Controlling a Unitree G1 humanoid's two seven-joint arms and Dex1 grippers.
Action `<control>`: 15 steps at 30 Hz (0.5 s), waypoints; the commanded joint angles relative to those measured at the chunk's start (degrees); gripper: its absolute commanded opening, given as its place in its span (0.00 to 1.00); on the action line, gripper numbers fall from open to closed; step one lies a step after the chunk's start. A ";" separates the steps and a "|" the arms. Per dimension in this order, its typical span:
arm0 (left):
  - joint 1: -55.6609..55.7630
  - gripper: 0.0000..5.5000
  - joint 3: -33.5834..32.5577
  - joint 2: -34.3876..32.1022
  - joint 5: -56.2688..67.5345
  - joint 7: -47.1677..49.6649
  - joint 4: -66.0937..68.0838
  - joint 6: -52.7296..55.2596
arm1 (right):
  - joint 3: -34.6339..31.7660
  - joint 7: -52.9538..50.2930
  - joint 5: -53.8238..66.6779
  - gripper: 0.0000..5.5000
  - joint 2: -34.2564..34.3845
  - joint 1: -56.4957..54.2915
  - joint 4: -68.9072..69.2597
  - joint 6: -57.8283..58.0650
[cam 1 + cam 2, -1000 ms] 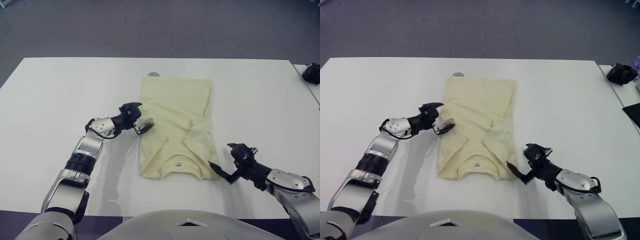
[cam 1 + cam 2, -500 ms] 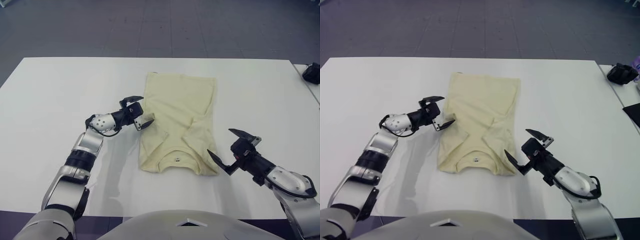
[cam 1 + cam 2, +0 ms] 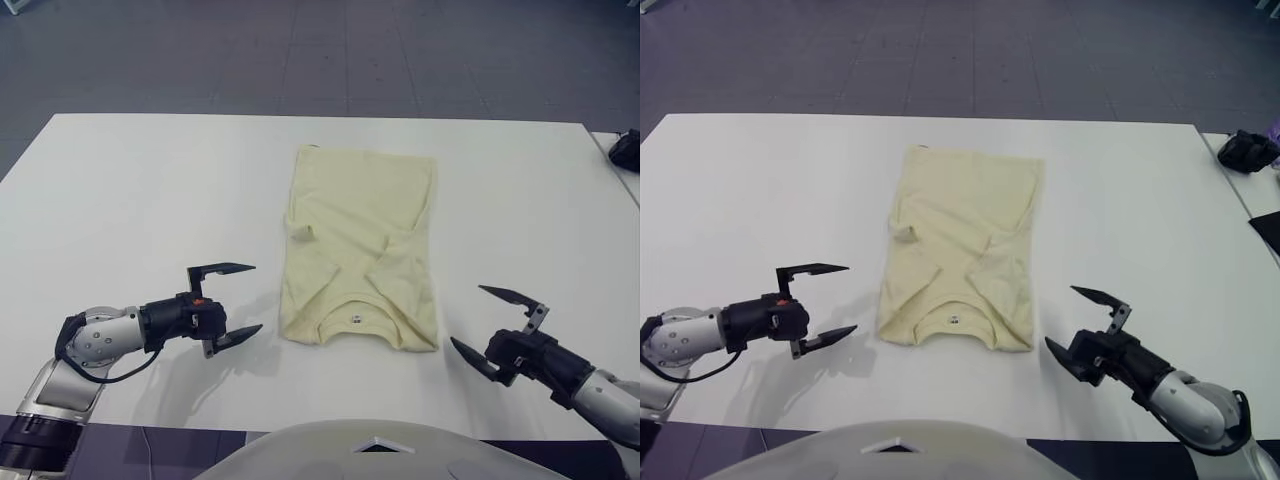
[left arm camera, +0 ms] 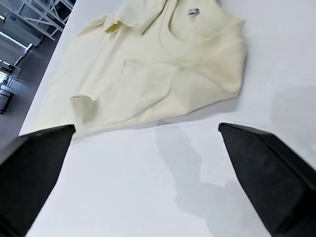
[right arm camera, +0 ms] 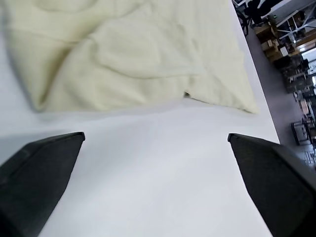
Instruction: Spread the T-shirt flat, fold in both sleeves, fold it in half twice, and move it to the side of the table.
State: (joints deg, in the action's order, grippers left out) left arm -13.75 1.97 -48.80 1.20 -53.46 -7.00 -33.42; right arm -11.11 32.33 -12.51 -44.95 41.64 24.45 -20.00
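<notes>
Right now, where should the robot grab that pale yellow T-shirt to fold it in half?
Probably the T-shirt by its two collar-end corners, each from its own outer side: they lie flat, nearest the open left fingers and right fingers.

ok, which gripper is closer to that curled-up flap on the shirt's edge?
Left. The left gripper is open beside the T-shirt edge that carries the curled flap, a little nearer the robot. The right gripper, also open, is off the opposite edge, past the whole shirt width.
</notes>
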 commanded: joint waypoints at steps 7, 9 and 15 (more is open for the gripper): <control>1.37 0.98 6.49 1.55 -12.67 4.95 8.49 -7.49 | 6.49 -2.31 -9.41 0.98 0.60 -0.81 -7.82 -9.57; 2.07 0.98 7.58 1.87 -14.64 6.73 10.21 -9.08 | 9.39 -3.37 -11.90 0.98 1.11 -3.08 -10.52 -10.75; 6.90 0.98 10.93 2.15 -17.40 9.77 16.26 -12.89 | 12.96 -6.69 -14.55 0.98 1.23 -6.75 -15.42 -11.73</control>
State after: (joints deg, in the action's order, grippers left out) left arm -7.05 10.67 -46.24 -11.55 -42.89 5.61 -46.76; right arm -0.95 24.10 -21.16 -43.44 33.92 13.90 -33.83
